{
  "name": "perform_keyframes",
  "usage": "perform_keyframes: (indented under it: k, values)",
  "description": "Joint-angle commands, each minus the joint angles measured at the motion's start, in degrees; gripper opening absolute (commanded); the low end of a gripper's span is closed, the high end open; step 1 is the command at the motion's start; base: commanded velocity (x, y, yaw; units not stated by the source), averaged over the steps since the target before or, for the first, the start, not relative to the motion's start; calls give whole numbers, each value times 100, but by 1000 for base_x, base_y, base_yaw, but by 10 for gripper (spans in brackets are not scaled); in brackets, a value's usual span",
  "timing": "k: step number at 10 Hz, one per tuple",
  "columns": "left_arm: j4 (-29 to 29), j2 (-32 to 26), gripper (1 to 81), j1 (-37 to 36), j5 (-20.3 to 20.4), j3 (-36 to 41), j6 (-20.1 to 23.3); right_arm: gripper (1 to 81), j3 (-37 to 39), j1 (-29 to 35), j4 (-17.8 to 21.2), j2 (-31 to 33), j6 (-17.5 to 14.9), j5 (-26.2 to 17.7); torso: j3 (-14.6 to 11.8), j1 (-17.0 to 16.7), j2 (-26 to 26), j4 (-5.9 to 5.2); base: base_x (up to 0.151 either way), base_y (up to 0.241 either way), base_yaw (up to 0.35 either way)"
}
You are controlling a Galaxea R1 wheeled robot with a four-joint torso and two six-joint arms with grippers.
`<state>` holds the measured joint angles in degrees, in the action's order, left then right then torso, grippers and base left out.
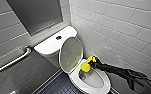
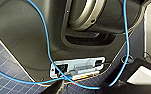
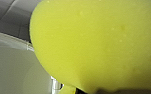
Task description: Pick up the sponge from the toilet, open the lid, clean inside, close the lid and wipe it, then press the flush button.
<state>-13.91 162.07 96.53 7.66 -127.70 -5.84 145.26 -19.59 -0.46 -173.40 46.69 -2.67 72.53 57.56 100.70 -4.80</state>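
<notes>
Right hand (image 1: 92,62) apparently grips sponge (image 1: 85,66) above toilet (image 1: 104,84); tiled walls (image 1: 121,22).

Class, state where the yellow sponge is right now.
In the head view, the sponge is held by the right gripper over the open toilet, just right of the raised lid.

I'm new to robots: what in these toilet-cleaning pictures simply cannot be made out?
- Head view: the front rim of the toilet is cut off by the bottom edge.
- Head view: the flush button is too small and blurred for detail.
- Right wrist view: the sponge, close to the lens, hides most of the toilet behind it.
- Head view: blur hides where the right pincer grips the sponge.
</notes>
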Motion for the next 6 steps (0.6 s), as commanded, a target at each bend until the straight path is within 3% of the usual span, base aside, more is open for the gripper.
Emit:
perform_keyframes:
  k: [1, 4, 6]
  values:
    - [3, -43, 811, 319, -458, 78, 21, 10, 2, 548, 20, 220, 558, 29, 0, 0, 0, 0, 0, 0, 0]
    - [-7, -34, 811, 320, -458, 96, 21, 10, -550, 188, 20, 995, 850, 301, 0, 0, 0, 0, 0, 0, 0]
    - [-15, -34, 811, 328, -458, 87, 30, 10, -1497, 21, 2, 1742, 956, 399, 0, 0, 0, 0, 0, 0, 0]
